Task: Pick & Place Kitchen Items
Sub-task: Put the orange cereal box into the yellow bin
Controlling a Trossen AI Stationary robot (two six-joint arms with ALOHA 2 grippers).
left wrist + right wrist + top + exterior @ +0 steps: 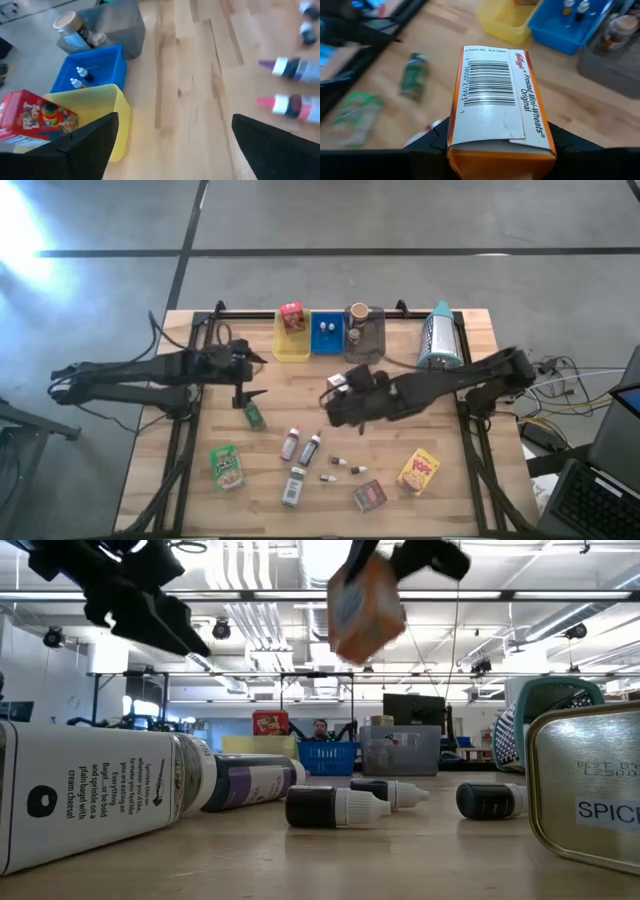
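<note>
My right gripper (340, 385) is shut on a small orange cereal box (495, 100), which the low view shows as the orange box (365, 605) high above the table's middle. My left gripper (245, 395) hangs open over the left part of the table, just beyond a green bottle (254, 416) lying on its side; nothing is between its fingers (90, 145). At the far edge, a yellow tray (291, 345) holds a red box (292, 317), a blue tray (326, 335) holds small vials, and a grey tray (370, 335) holds a brown cup (358, 312). My right gripper pinches the cereal box between its two fingers, one on each broad face, at the end nearest the wrist. The fingers slant down from the table's right side. The box is lifted clear and tilted, its barcode face (490, 85) toward the wrist.
On the near half lie a green pouch (227, 466), slim bottles (290, 443) (310, 448) (293, 485), tiny vials (340, 463), a brown tin (369, 495) and a yellow pouch (419, 471). A teal-topped metal grater (440, 338) stands far right. Bare wood lies between the trays and the bottles.
</note>
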